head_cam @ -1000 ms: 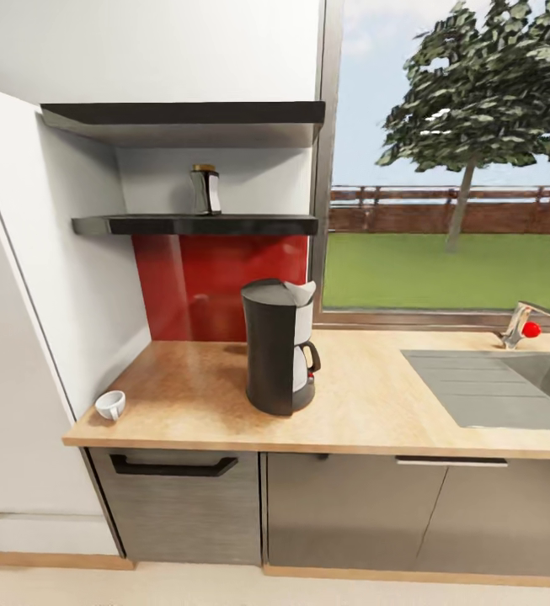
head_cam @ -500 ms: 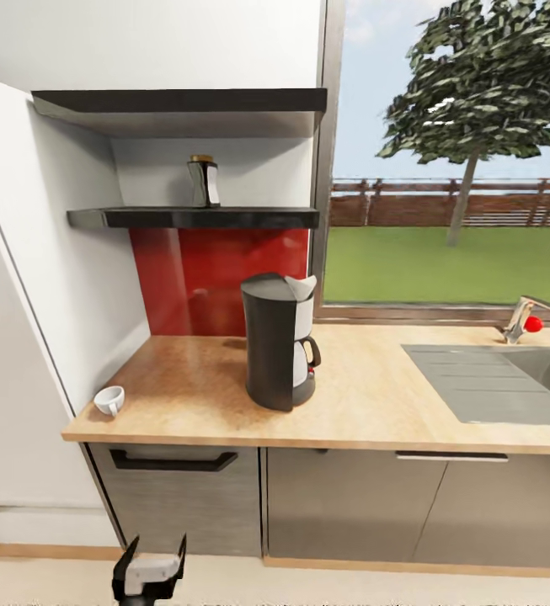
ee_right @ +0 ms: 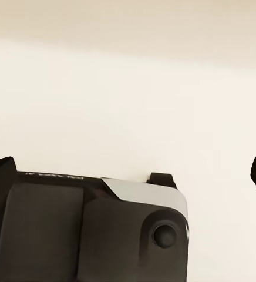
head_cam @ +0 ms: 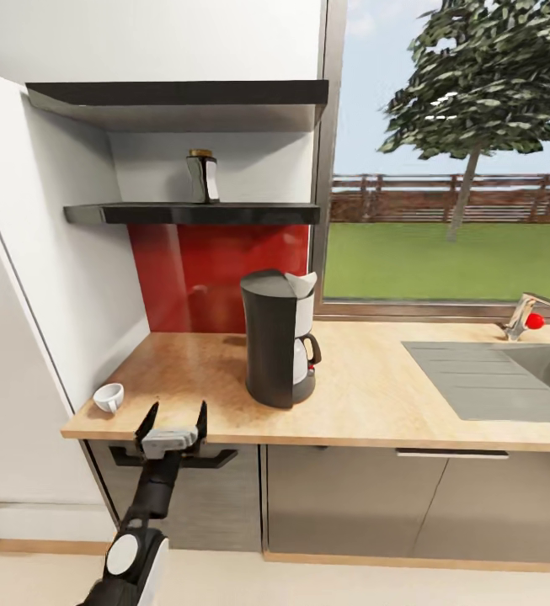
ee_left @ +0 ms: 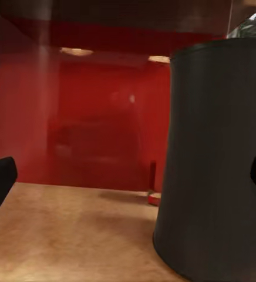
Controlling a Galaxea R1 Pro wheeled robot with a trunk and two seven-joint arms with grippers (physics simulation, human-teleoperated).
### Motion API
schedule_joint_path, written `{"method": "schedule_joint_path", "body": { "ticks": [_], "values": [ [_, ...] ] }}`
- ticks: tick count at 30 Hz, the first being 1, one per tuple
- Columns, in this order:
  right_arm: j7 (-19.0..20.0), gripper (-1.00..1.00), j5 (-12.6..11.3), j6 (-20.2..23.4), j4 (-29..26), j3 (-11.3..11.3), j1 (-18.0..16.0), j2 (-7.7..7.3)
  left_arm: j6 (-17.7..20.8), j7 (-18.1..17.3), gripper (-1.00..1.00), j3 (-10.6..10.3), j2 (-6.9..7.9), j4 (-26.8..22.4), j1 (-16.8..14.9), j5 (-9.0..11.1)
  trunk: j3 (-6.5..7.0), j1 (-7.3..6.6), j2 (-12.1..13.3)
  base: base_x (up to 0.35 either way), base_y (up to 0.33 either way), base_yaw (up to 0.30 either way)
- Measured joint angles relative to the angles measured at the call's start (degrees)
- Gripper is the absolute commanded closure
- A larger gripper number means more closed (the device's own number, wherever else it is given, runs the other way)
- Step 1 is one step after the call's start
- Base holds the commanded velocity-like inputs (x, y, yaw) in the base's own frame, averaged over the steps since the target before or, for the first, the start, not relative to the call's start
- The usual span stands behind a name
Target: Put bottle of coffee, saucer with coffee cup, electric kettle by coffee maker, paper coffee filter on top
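Standing upright, coffee maker (head_cam: 278, 347) points its handle toward the sink (head_cam: 510, 380).

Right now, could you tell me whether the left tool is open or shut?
Open. In the head view the left tool has its two fingers spread wide with nothing between them, raised in front of the countertop edge, near the coffee cup.

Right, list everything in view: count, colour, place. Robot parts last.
coffee maker: one, black and white, upright mid-countertop
paper coffee filter: one, white, on the coffee maker's top
bottle of coffee: one, dark with gold lid, on the lower shelf
coffee cup: one, white, countertop's left end near the front edge
countertop: one, light wood
shelves: two, black, above the red backsplash
sink: one, grey, right
faucet: one, metallic with red knob, behind the sink
left gripper: one, black and grey, open, at the countertop's front edge
right gripper: one, black fingertips spread, over a pale surface
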Motion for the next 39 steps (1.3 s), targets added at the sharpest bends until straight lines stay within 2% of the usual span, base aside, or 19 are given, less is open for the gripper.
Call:
{"method": "schedule_joint_path", "body": {
  "ticks": [6, 8, 9, 10, 12, 13, 15, 18, 20, 21, 24, 25, 27, 29, 32, 35, 36, 39],
  "values": [
    [0.01, -1.00, 0.01, -0.01, -0.02, 0.06, 0.00, -0.04, 9.71, 0.19, -1.00, -0.02, -1.05, -4.89, -6.11, 0.05, 0.00, 0.00, 0.00, 0.000, 0.000, 0.000],
    [-0.01, -1.00, 0.01, -0.02, -0.01, 0.06, 0.00, -0.05, 11.73, 0.20, -1.00, -0.16, -1.45, -5.62, -7.45, 0.07, -0.01, 0.00, 0.00, 0.000, 0.000, 0.000],
    [-0.04, -1.00, 0.01, 0.00, -0.02, 0.06, 0.00, -0.05, 13.45, 0.23, -1.00, -0.64, -1.99, -5.98, -9.21, 0.04, 0.00, 0.00, 0.00, 0.000, 0.000, 0.000],
    [-0.05, -1.00, 0.01, -0.01, -0.02, 0.07, 0.00, -0.06, 14.07, 0.28, -1.00, -0.78, -2.14, -6.06, -9.93, 0.04, -0.01, 0.00, 0.00, 0.000, 0.000, 0.000],
    [-0.07, -1.00, 0.01, 0.02, -0.03, 0.08, 0.00, -0.03, 17.67, 1.21, -1.00, -1.12, -2.57, -6.50, -13.81, 0.02, 0.00, 0.00, 0.00, 0.000, 0.000, 0.000],
    [-0.07, -1.00, 0.01, 0.02, -0.01, 0.08, 0.00, -0.04, 18.50, 1.49, -1.00, -1.15, -2.62, -6.61, -14.72, 0.02, -0.01, 0.00, 0.00, 0.000, 0.000, 0.000],
    [-0.08, -1.00, 0.00, 0.00, 0.01, 0.09, 0.00, -0.05, 23.40, 2.88, -1.00, -1.28, -2.79, -7.09, -19.69, 0.06, 0.00, 0.00, 0.00, 0.000, 0.000, 0.000],
    [-0.08, -1.00, 0.00, 0.01, 0.05, 0.09, 0.00, -0.08, 28.18, 3.44, -1.00, -1.34, -2.96, -7.20, -25.08, 0.18, 0.00, 0.00, 0.00, 0.000, 0.000, 0.000],
    [-0.08, -1.00, 0.01, 0.01, 0.06, 0.09, 0.00, -0.09, 33.40, 3.82, -1.00, -1.33, -3.02, -7.22, -31.54, 1.12, 0.01, 0.00, 0.01, 0.000, 0.000, 0.000],
    [-0.08, -1.00, 0.01, 0.01, 0.06, 0.10, 0.00, -0.09, 35.15, 4.23, -1.00, -1.31, -3.00, -7.20, -33.73, 1.45, 0.00, 0.00, -0.01, 0.000, 0.000, 0.000],
    [-0.08, -1.00, 0.00, -0.01, 0.00, 0.06, 0.00, -0.09, 40.41, 6.36, -1.00, -1.31, -2.92, -7.18, -39.27, 1.96, 0.00, 0.00, 0.00, 0.000, 0.000, 0.000],
    [-0.08, -1.00, -0.03, -0.01, -0.04, 0.05, 0.00, -0.09, 42.72, 7.22, -1.00, -1.28, -2.83, -7.19, -42.06, 2.03, 0.01, 0.00, 0.00, 0.000, 0.000, 0.000],
    [-0.08, -1.00, -0.05, -0.02, -0.08, -0.04, 0.00, -0.05, 45.42, 7.71, -1.00, -1.23, -2.77, -7.12, -45.24, 2.11, 0.00, 0.00, 0.00, 0.000, 0.000, 0.000],
    [-0.08, -1.00, -0.06, -0.02, -0.14, -0.12, 0.00, 0.04, 50.18, 8.00, -1.00, -1.01, -2.77, -6.77, -49.80, 2.08, 0.00, 0.00, -0.01, 0.000, 0.000, 0.000],
    [-0.12, -1.00, -0.06, 0.06, -0.15, -0.09, 0.00, 0.31, 55.34, 8.24, -1.00, 0.10, -2.60, -4.63, -55.56, 2.08, 0.00, 0.00, 0.00, 0.000, 0.000, 0.000],
    [-0.14, -1.00, -0.07, 0.08, -0.15, -0.08, 0.00, 0.39, 56.61, 8.29, -1.00, 1.56, -2.38, -0.76, -59.99, 2.16, 0.00, 0.00, 0.00, 0.000, 0.000, 0.000],
    [-0.07, -1.00, -0.07, 0.07, -0.13, -0.08, 0.00, 0.37, 56.87, 8.44, -1.00, 2.58, -2.24, 1.51, -62.51, 2.16, 0.00, 0.00, 0.00, 0.000, 0.000, 0.000],
    [-0.08, -1.00, -0.11, 0.12, -0.12, -0.21, 0.00, 0.33, 57.03, 8.44, -1.00, 4.15, -2.18, 4.54, -65.75, 2.20, -0.01, 0.00, -0.01, 0.000, 0.000, 0.000]
  ]
}}
